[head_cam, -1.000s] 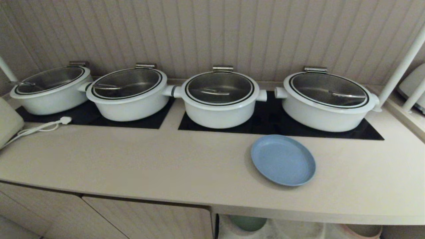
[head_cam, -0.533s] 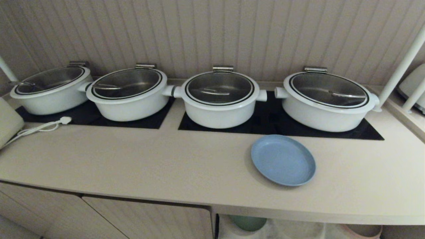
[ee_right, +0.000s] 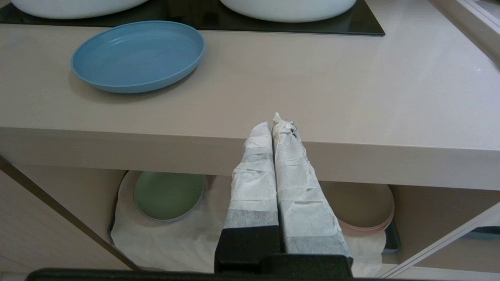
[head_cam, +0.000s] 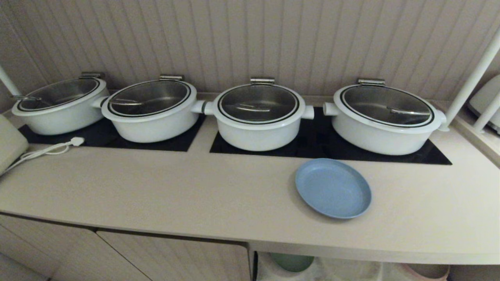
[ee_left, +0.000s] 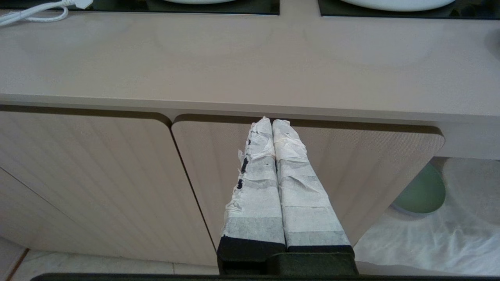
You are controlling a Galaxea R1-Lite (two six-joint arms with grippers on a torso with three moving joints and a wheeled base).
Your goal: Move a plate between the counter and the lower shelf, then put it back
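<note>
Plainly, our biggest thing is the counter (head_cam: 218, 195), running wide from left to right with four white pots (head_cam: 258, 113) along its far side on black hob panels (head_cam: 324, 150). Under its near edge at the right opens the lower shelf (ee_right: 429, 207), draped in a white cloth (ee_right: 175, 242); a green plate (ee_right: 168, 195) lies at the shelf's left and a pinkish stack of plates (ee_right: 363, 210) at its right, with the middle partly hidden behind our own fingers.

We see the plate (head_cam: 333, 188) flat on the counter, right of centre, just near of the hob panel and touching no pot. Neither arm shows from the head; both hang in front of the cabinet, above the counter edge. Our right gripper (ee_right: 273, 125) has its taped fingers pressed together on nothing, and our left gripper (ee_left: 272, 123) is likewise closed and empty before a cabinet door (ee_left: 312, 175).

We judge the risks as these: a low flat rim gives closed fingers no purchase, so a push could skid the plate into a pot or off the near edge; carrying it down, we could clip the thick counter edge; on the shelf, the cloth could bunch, or the plate could land on the green plate or the stack.
</note>
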